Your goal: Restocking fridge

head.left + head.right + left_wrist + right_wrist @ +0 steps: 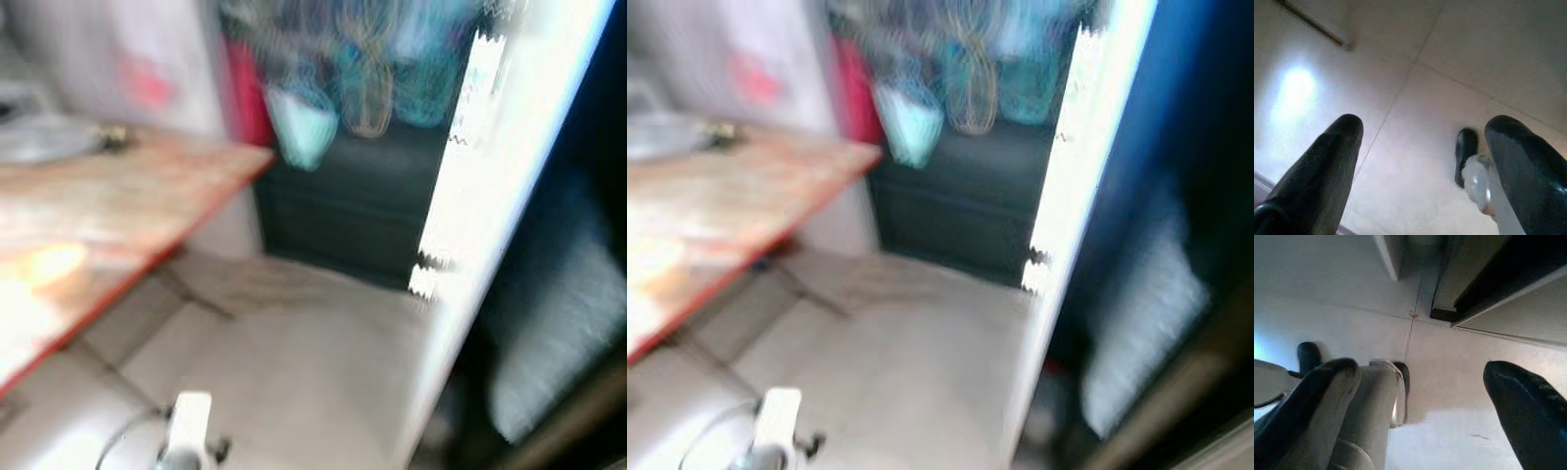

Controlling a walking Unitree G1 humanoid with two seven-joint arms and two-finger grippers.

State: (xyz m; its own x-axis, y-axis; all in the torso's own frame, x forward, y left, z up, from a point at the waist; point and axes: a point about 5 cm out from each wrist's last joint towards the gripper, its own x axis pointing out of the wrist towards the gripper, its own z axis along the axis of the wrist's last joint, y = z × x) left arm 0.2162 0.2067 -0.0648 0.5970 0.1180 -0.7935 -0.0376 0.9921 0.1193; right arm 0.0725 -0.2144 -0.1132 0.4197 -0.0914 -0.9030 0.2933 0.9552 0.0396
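Both head views are heavily blurred. An open fridge door (490, 186), white and tall, crosses the right half of the scene, its long axis running from the top right down toward the bottom centre, so it leans rather than standing straight in the frame. Its thin white edge faces the camera, and small dark marks break that edge about halfway down. To the right of the door lies the fridge interior (1176, 196), dark and deep blue, with a pale, ribbed grey-white shape (558, 323) low inside it; blur hides what that shape is. On the left, a wooden tabletop with a red edge (127, 196) slopes down toward the lower left, with a bright glare patch on it. Behind, a dark cabinet (353, 206) stands against the wall, with a tangle of teal and yellowish objects (362, 69) hanging above it, too blurred to identify. The floor (294, 362) is pale tile with dark grout lines. The left gripper (1425, 142) hangs over the floor, its two black fingers spread wide apart with nothing between them. The right gripper (1420, 382) also hangs above the floor, fingers spread wide and holding nothing; beyond it are the robot's grey leg and dark foot (1386, 396) and the dark base of a cabinet (1488, 284).
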